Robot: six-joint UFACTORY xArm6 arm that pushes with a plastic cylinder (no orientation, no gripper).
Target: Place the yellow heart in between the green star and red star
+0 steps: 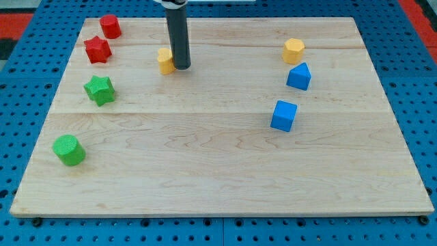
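Note:
The yellow heart (164, 60) lies in the upper middle-left of the wooden board, partly hidden by my rod. My tip (181, 66) touches the heart's right side. The red star (97, 49) sits at the upper left, with the green star (100, 89) just below it. The heart lies well to the right of both stars, about level with the gap between them.
A red cylinder (110, 26) stands above the red star. A green cylinder (69, 150) sits at the lower left. At the right are a yellow hexagonal block (293, 50), a blue pointed block (299, 76) and a blue cube (283, 115). The board's edge (218, 214) meets blue pegboard.

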